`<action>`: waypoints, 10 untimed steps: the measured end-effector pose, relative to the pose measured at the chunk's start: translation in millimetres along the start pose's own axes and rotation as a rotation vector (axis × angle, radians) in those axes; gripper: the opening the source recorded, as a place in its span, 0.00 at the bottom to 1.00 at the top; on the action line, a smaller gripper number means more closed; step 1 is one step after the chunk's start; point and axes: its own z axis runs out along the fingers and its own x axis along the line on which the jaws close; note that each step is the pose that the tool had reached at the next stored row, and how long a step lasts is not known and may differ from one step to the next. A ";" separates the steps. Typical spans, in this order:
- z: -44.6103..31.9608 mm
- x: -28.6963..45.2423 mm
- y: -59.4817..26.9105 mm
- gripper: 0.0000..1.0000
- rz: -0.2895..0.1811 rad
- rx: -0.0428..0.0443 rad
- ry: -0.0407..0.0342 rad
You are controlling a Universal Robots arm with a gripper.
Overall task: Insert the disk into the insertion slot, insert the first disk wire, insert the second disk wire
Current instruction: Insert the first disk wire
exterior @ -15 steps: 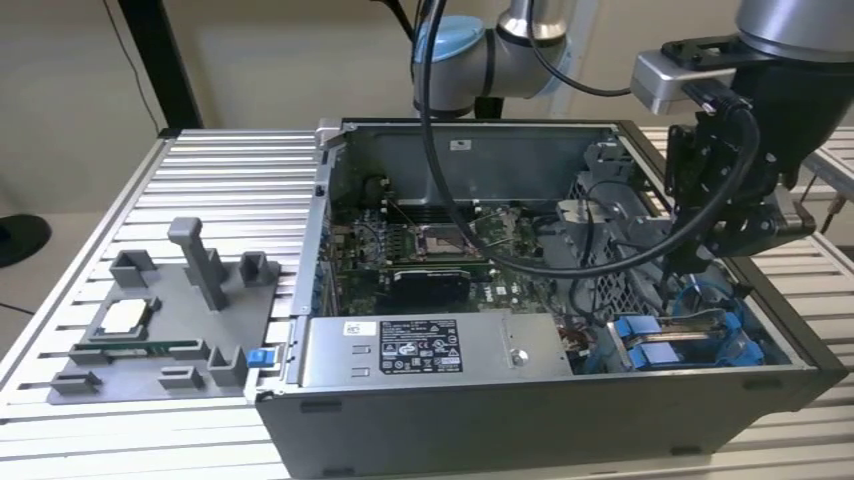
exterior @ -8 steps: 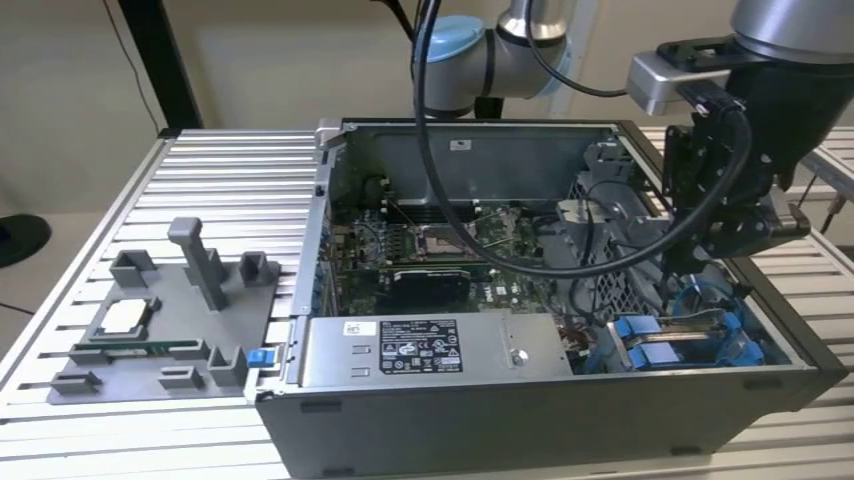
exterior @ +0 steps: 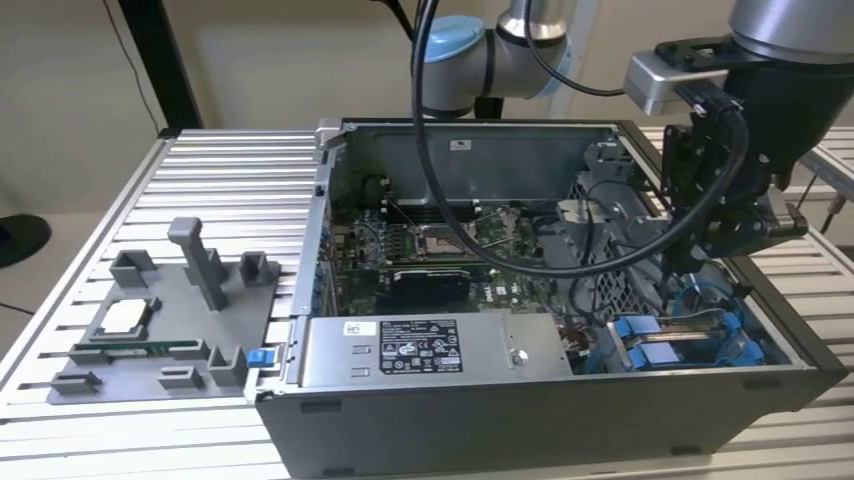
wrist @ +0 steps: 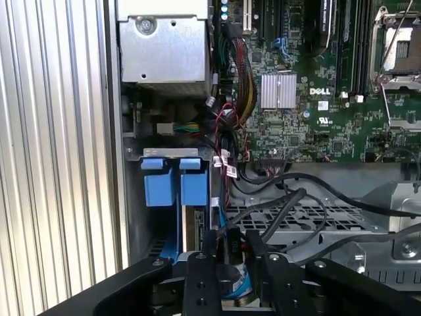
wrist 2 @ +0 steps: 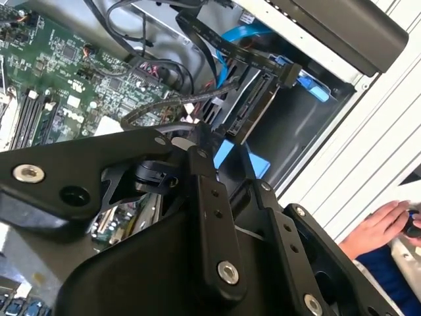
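Gripper (exterior: 727, 235) hangs low inside the open computer case (exterior: 534, 420), at the drive corner. In the first wrist view a black plug (wrist: 231, 245) sits right at its tip, but whether it is clamped on that plug I cannot tell. The disk (wrist: 189, 225) seems to stand on edge in the insertion slot (exterior: 742, 345), with its blue tabs (wrist: 161, 187) facing the power-supply box (wrist: 164, 46). So the wires look like the work in hand.

As I judge it, the plug could meet the disk's socket tilted or off to one side and jam or bend, since the space is tight. The blue cable (wrist 2: 240, 33) and the black wires (wrist: 283, 204) loop close around the tool. They could snag on it or get pinched against the perforated metal plate (wrist: 309, 220). A pull on them might drag the plug askew.

The circuit board (wrist: 296, 118) lies beside the bay. A person's hand (wrist 2: 381, 227) is well outside the case wall, not close enough to be a worry. The grey tray (exterior: 160, 330) stands well apart on the slatted table (exterior: 227, 190), at the exterior view's left.
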 end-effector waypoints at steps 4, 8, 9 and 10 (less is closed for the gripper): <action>-0.1 0.1 0.5 1.00 -0.001 0.0005 -0.0001; 0.0 0.0 0.8 1.00 -0.001 0.0042 -0.0020; -0.1 0.0 0.9 1.00 -0.001 0.0054 -0.0031; -0.2 0.0 1.0 1.00 -0.001 0.0072 -0.0056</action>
